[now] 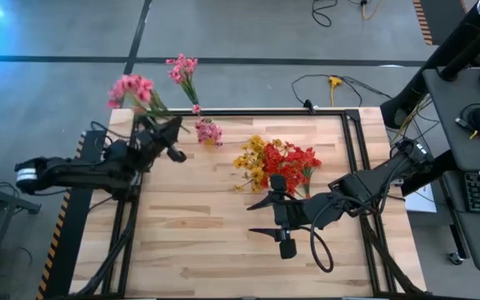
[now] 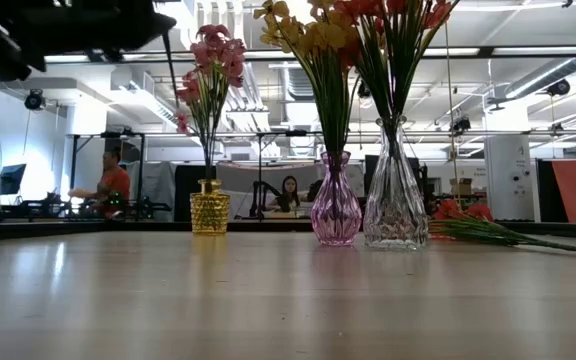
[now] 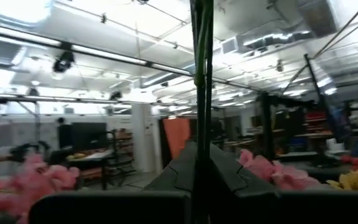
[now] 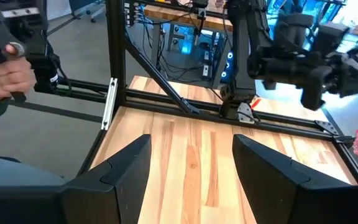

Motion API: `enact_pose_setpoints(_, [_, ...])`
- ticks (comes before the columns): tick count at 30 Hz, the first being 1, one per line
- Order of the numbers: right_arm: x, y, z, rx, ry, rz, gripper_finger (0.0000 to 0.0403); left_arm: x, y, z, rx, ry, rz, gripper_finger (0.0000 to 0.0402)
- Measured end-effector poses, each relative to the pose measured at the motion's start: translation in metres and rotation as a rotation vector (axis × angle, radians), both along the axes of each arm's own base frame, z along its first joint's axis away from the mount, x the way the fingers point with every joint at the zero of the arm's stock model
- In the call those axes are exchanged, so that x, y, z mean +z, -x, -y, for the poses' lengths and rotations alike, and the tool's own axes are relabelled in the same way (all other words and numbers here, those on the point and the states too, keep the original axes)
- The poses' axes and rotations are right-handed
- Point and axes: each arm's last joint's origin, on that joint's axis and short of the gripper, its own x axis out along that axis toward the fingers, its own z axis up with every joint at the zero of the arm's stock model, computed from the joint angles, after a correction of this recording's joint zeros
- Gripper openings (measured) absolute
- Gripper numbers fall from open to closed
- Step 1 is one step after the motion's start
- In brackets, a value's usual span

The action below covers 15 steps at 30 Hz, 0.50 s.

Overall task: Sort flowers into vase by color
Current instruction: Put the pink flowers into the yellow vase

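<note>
Three ribbed glass vases (image 2: 336,205), clustered flowers (image 2: 211,60)

My table (image 1: 223,242) is pale wood planks in a dark frame. Three vases stand on it — gold (image 2: 209,208), purple (image 2: 336,212), clear glass (image 2: 395,208) — and red flowers (image 2: 468,224) lie flat beside the clear one.

In the low view, the yellow flowers (image 2: 303,35) and red flowers (image 2: 393,15) are cut off by the top edge. In the left wrist view, the pink flowers (image 3: 30,183) at lower left are blurred, and the stem (image 3: 201,93) runs off the top edge.
</note>
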Motion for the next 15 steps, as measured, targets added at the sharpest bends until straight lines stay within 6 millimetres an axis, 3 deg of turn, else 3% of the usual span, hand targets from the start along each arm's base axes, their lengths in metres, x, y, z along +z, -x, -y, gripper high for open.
enact_pose_setpoints(6, [0.0, 0.0, 0.0, 0.004, 0.014, 0.001, 0.0219, -0.01, 0.001, -0.037, -0.009, 0.088, 0.024, 0.0])
enact_pose_setpoints(15, [-0.001, -0.002, 0.003, 0.002, 0.038, -0.001, 0.0219, -0.027, 0.0, -0.068, -0.104, 0.113, -0.047, 0.0])
